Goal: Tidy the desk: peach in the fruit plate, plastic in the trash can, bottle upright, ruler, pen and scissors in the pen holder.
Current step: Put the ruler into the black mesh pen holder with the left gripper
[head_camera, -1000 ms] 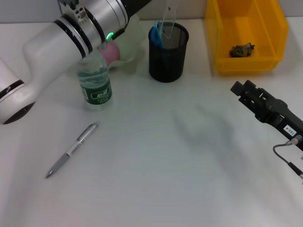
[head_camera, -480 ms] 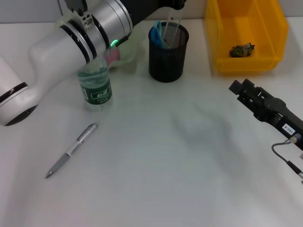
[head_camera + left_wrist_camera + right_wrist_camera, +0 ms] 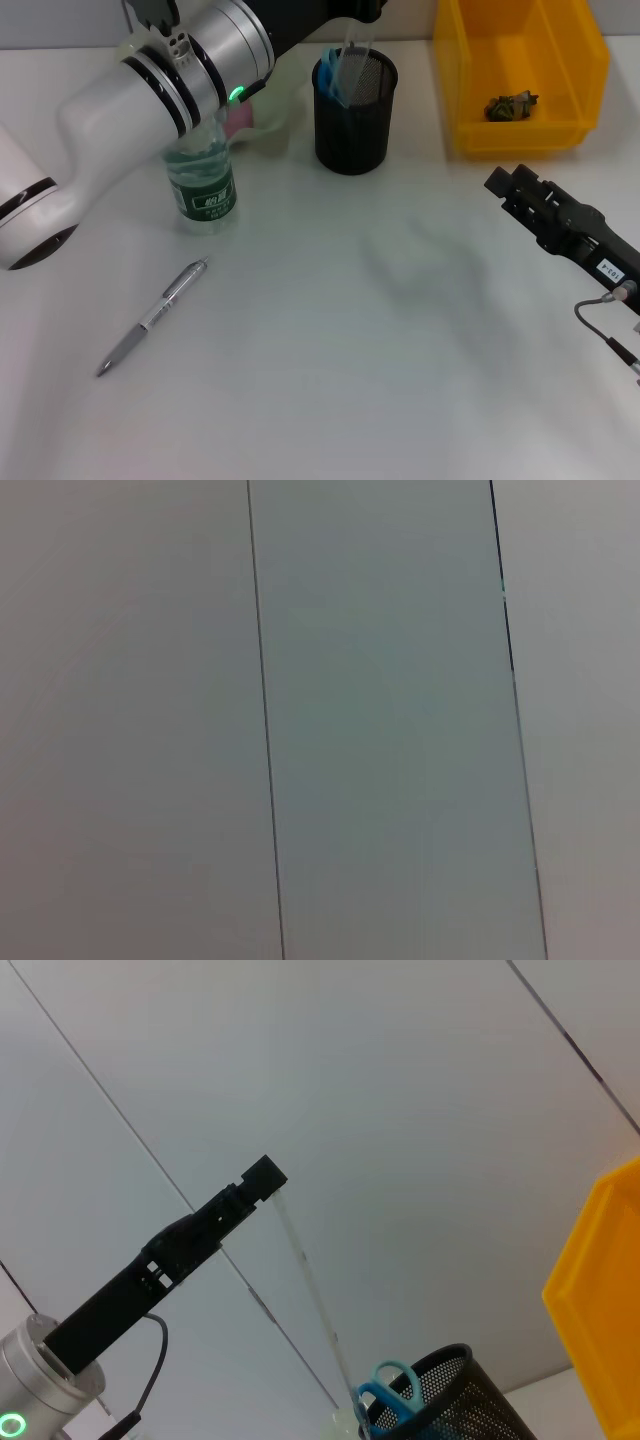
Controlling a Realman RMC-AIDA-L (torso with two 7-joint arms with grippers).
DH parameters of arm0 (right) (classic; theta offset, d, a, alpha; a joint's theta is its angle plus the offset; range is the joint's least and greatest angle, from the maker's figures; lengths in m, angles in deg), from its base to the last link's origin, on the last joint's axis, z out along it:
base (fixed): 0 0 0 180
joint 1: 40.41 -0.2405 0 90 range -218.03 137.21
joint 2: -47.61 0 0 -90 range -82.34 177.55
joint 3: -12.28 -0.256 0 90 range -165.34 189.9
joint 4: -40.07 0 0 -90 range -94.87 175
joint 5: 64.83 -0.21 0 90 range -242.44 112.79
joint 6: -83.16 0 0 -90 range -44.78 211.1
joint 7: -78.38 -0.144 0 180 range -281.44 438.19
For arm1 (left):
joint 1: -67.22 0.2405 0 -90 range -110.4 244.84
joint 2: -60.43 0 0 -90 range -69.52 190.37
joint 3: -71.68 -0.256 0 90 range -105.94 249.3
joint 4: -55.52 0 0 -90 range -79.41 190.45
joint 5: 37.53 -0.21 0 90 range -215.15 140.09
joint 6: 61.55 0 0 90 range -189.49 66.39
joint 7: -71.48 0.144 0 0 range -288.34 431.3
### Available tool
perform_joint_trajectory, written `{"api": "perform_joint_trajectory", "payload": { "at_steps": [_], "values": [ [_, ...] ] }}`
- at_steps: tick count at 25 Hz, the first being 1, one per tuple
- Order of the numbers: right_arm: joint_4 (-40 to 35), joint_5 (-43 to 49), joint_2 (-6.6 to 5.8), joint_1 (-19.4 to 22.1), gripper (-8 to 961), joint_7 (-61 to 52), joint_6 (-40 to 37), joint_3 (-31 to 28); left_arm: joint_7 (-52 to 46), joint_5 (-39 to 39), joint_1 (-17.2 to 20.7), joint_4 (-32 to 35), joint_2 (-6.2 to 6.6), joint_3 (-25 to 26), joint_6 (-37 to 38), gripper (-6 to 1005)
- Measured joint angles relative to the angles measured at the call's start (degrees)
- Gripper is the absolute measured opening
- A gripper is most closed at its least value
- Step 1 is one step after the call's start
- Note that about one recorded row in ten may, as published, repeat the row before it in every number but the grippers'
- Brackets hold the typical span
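Clear ruler (image 3: 305, 1278) stood steeply with its lower end inside the mesh holder (image 3: 355, 110) beside blue scissors (image 3: 385, 1388), top end pinched by the left gripper (image 3: 266, 1177), arm reaching across over the upright bottle (image 3: 203, 175). Pen (image 3: 152, 316) lay loose on open table (image 3: 380, 340) nearer the front, with wide bare room around. Right gripper (image 3: 502, 186) hovered low below the yellow bin (image 3: 520, 75), fingers' state not discernible.

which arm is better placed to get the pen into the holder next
Probably the left. The pen lies on the robot's left, near the bottle. The left gripper is up over the holder with the ruler and must finish first. The right gripper sits far across on the right.
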Motion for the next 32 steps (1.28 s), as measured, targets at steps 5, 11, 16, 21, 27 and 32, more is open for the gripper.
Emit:
{"api": "perform_joint_trajectory", "payload": {
  "at_steps": [5, 11, 16, 21, 27, 32],
  "values": [
    [0.0, 0.0, 0.0, -0.1, 588, 0.0, 0.0, 0.0, 0.0, 0.0, 0.0, 0.0, 0.0, 0.1, 0.2, 401],
    [-0.1, 0.0, 0.0, -0.2, 589, 0.0, 0.0, 0.0, 0.0, 1.0, -0.4, 0.5, 0.0, 0.0, 0.9, 401],
    [-0.1, 0.0, -0.05, -0.1, 589, 0.0, 0.0, 0.0, 0.0, 2.1, -1.0, 0.6, 0.0, -0.5, 1.4, 402],
    [-0.1, 0.0, -0.08, -0.1, 589, 0.0, 0.1, 0.0, 0.0, 2.9, -1.1, 0.4, 0.0, -0.7, 1.4, 402],
    [-0.2, 0.0, -0.09, -0.2, 589, 0.0, 0.2, -0.1, 0.9, 5.5, -1.2, 0.2, 0.0, -2.1, 1.2, 402],
    [-0.2, 0.0, -0.09, -0.4, 588, 0.0, 0.3, -0.1, 3.9, 8.6, -1.5, -0.1, 0.0, -3.9, 0.9, 403]
  ]
}}
